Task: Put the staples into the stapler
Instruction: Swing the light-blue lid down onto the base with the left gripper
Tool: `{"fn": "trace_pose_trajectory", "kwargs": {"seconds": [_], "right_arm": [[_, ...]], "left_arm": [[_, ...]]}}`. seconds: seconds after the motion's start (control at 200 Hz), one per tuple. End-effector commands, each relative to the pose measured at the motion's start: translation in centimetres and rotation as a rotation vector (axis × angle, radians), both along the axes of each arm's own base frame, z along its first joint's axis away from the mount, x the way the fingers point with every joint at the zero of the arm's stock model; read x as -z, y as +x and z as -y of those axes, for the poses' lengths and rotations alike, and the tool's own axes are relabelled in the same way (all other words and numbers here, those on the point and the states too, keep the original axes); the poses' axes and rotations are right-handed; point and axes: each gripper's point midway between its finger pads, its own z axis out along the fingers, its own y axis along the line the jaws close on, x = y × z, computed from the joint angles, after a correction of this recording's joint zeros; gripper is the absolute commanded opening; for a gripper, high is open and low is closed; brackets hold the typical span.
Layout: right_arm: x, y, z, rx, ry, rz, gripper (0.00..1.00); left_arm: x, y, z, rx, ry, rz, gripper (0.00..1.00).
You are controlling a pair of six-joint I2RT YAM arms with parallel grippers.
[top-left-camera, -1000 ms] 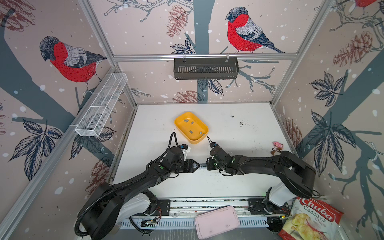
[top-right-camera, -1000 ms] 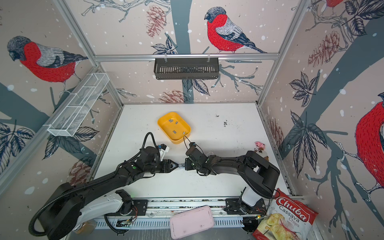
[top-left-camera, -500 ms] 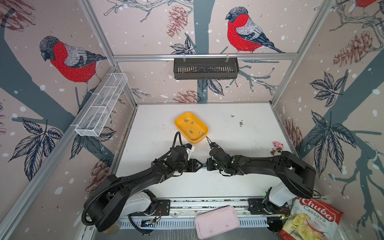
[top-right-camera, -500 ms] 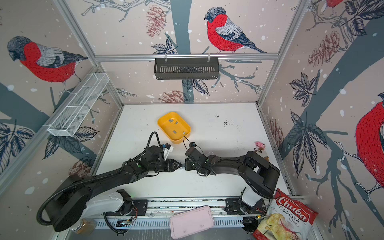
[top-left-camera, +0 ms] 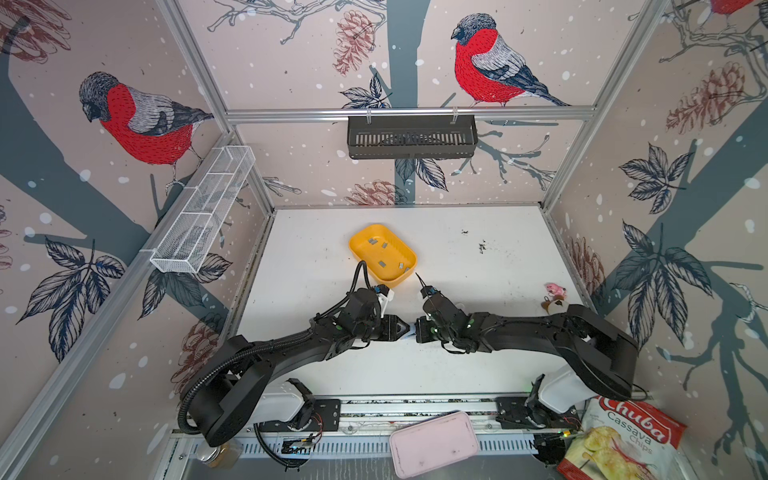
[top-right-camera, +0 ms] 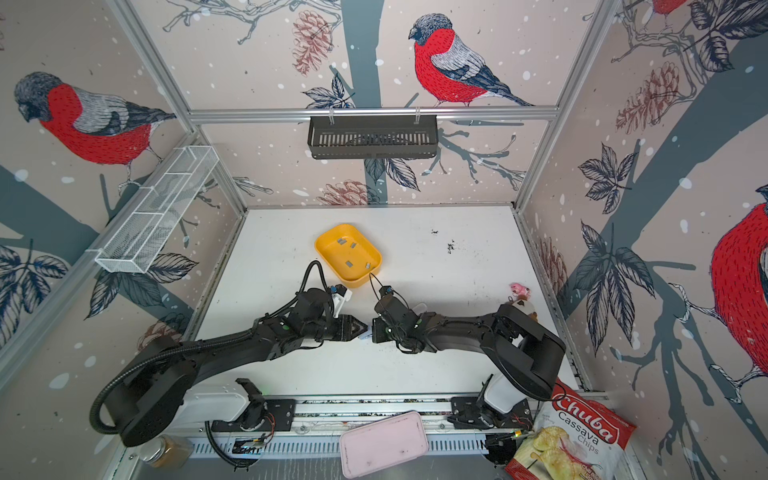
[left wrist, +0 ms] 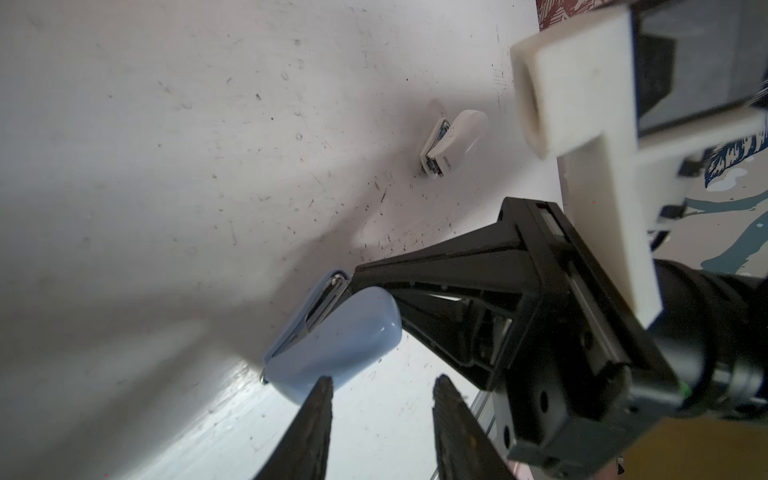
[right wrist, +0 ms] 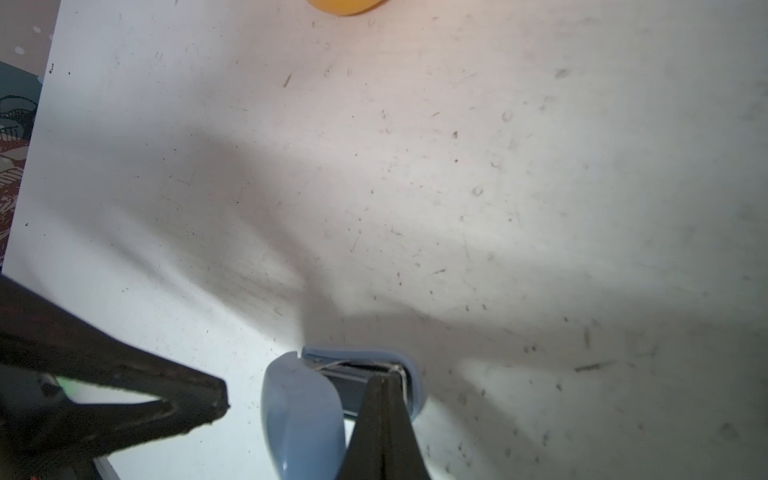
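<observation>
A small light-blue stapler (left wrist: 332,340) hangs open between the two grippers at the table's middle (top-left-camera: 411,329). My right gripper (right wrist: 381,379) is shut, its tip pinching the metal rail inside the stapler's (right wrist: 303,415) mouth. My left gripper (left wrist: 384,379) is open with bare table between its fingers; one fingertip (left wrist: 324,386) is at the stapler's rounded end. Several grey staples (top-left-camera: 381,263) lie in the yellow tray (top-left-camera: 365,237) behind the arms, also seen in the tray (top-right-camera: 332,239) in both top views.
A second, white stapler (left wrist: 453,141) lies on the table beyond the right gripper. A pink toy (top-left-camera: 552,289) sits at the right wall. A pink box (top-left-camera: 432,444) and a chips bag (top-left-camera: 619,440) lie in front of the rail.
My left gripper has moved right up to the blue stapler and its jaws have narrowed. The right gripper has stayed in place on the stapler.
</observation>
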Motion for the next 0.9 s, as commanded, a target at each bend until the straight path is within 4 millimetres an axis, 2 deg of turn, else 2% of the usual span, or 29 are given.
{"fn": "trace_pose_trajectory", "kwargs": {"seconds": [0.0, 0.145, 0.315, 0.405, 0.485, 0.605, 0.67, 0.685, 0.73, 0.896], "right_arm": [[-1.2, 0.2, -0.4, -0.009, 0.066, 0.004, 0.12], [-1.7, 0.6, 1.0, 0.011, 0.112, -0.014, 0.16], [-2.3, 1.1, 3.3, 0.053, 0.131, -0.004, 0.17], [-2.9, 1.3, 4.4, 0.067, 0.135, 0.012, 0.18], [-3.4, 1.4, 5.0, 0.071, 0.137, 0.026, 0.18], [-3.9, 1.4, 5.6, 0.076, 0.140, 0.040, 0.18], [-3.6, 1.3, 5.8, 0.081, 0.132, 0.034, 0.18], [-4.2, 1.4, 5.8, 0.083, 0.147, 0.047, 0.18], [-4.4, 1.3, 6.0, 0.086, 0.153, 0.051, 0.18], [-4.2, 1.0, 6.5, 0.100, 0.161, 0.049, 0.18]], "left_arm": [[0.0, 0.3, -0.5, 0.017, 0.051, 0.057, 0.41], [0.0, 0.0, -1.2, 0.061, 0.090, 0.163, 0.45], [-0.6, -0.4, -1.1, 0.116, 0.149, 0.340, 0.58], [-0.5, -1.2, -0.3, 0.183, 0.187, 0.443, 0.67], [0.1, -1.3, 0.2, 0.214, 0.253, 0.486, 0.67], [1.6, -0.3, 0.2, 0.209, 0.351, 0.479, 0.67], [2.3, 0.2, 0.2, 0.202, 0.387, 0.471, 0.65], [2.4, 0.4, 0.1, 0.197, 0.395, 0.470, 0.65], [2.8, 0.8, 0.1, 0.186, 0.418, 0.466, 0.64], [3.2, 1.3, 0.7, 0.187, 0.423, 0.462, 0.58]]}}
